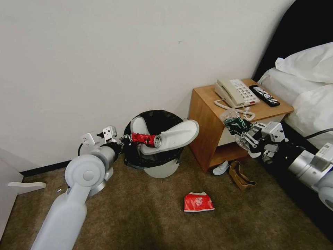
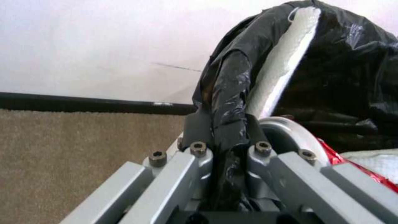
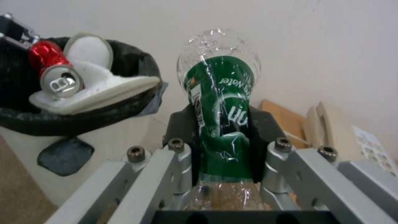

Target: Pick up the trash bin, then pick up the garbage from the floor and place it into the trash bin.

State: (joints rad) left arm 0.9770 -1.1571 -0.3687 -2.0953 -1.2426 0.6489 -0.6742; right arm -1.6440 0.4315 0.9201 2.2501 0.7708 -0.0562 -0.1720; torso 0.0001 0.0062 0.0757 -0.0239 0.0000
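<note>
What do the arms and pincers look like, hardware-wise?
Both arms have smooth pale-grey rounded shells with silver cylindrical wrist sections; a black cable runs by the right one. The left pincer and the right pincer are alike: grey bar linkages pinned with dark hex bolts, ending in flat black pads. Boxy silver blocks sit at the wrists.

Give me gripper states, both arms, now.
Left gripper: closed on the black-bag-lined rim of the round white plastic trash bin.
Right gripper: closed on a crushed clear green-labelled plastic bottle.

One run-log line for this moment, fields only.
left tool: shut on trash bin rim | right tool: shut on clear bottle, beside bin | floor: red paper cup, brown paper bag
</note>
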